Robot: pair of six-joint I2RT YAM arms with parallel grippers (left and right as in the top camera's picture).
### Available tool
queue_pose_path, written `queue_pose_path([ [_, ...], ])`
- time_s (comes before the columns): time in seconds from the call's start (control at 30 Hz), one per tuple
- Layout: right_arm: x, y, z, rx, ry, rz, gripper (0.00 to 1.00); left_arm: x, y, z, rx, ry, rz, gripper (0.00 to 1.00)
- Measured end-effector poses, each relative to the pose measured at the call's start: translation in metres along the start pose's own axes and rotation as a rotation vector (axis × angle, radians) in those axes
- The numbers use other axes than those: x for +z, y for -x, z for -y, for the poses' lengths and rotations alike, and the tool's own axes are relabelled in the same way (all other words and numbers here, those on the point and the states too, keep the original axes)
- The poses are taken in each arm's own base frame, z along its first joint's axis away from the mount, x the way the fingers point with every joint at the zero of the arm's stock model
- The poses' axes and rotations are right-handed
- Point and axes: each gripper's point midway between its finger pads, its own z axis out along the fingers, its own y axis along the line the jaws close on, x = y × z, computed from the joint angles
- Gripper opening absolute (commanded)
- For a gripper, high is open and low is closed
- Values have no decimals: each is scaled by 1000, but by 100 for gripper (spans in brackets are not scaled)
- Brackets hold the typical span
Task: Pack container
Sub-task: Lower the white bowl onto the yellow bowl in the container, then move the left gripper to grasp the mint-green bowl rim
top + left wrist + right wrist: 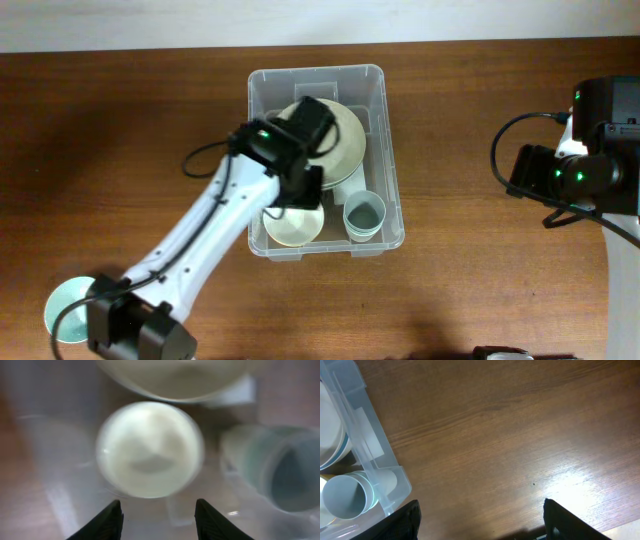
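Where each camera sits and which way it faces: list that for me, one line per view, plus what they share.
Overhead: fixed above the table, looking straight down on the container; the left arm reaches over it, the right arm sits at the right edge.
Left wrist: above the container's floor, facing down at a cream bowl; the open left gripper shows.
Right wrist: beside the container, facing down at the tabletop; the open right gripper shows.
Shared: the pale blue cup appears in all three.
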Motion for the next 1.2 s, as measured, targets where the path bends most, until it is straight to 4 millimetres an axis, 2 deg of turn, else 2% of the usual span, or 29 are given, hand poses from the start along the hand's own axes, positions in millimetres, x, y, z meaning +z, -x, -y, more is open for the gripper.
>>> queue_pose_path([
  [0.1, 0, 0, 0, 0, 0, 0, 74, -25, 15, -59, -157, 58, 77, 51],
  [0.13, 0, 0, 0, 0, 0, 0, 74, -40, 18, -87, -238, 83, 118, 55],
  [0.17, 0, 0, 0, 0, 0, 0, 74, -58, 17, -115, -329, 111, 164, 66],
  [0.2, 0, 0, 0, 0, 0, 0, 74, -72, 14, -137, -404, 131, 204, 71],
  [0.23, 0, 0, 0, 0, 0, 0, 74, -86, 8, -160, -494, 153, 240, 82],
  [0.27, 0, 0, 0, 0, 0, 0, 74, -102, -3, -186, -598, 182, 277, 87],
  [0.3, 0, 0, 0, 1, 0, 0, 74, -110, -9, -202, -662, 201, 298, 87],
  [0.37, 0, 0, 0, 0, 0, 0, 74, -131, -33, -241, -850, 252, 346, 95],
  [0.43, 0, 0, 0, 0, 0, 0, 74, -137, -50, -266, -974, 291, 361, 97],
  [0.5, 0, 0, 0, 1, 0, 0, 74, -126, -67, -288, -1086, 325, 335, 97],
  [0.57, 0, 0, 0, 1, 0, 0, 74, -96, -87, -311, -1191, 362, 269, 97],
  [0.67, 0, 0, 0, 1, 0, 0, 74, -59, -101, -326, -1264, 362, 223, 97],
  [0.73, 0, 0, 0, 1, 0, 1, 74, -21, -129, -334, -1338, 367, 132, 97],
  [0.8, 0, 0, 0, 0, 0, 0, 74, 1, -142, -341, -1382, 368, 119, 97],
  [0.9, 0, 0, 0, 1, 1, 1, 74, 35, -172, -345, -1452, 379, 58, 97],
  [1.03, 0, 0, 0, 0, 1, 1, 74, 62, -177, -358, -1464, 386, 79, 97],
  [1.2, 0, 0, 0, 1, 0, 0, 74, 92, -172, -369, -1439, 381, 47, 96],
])
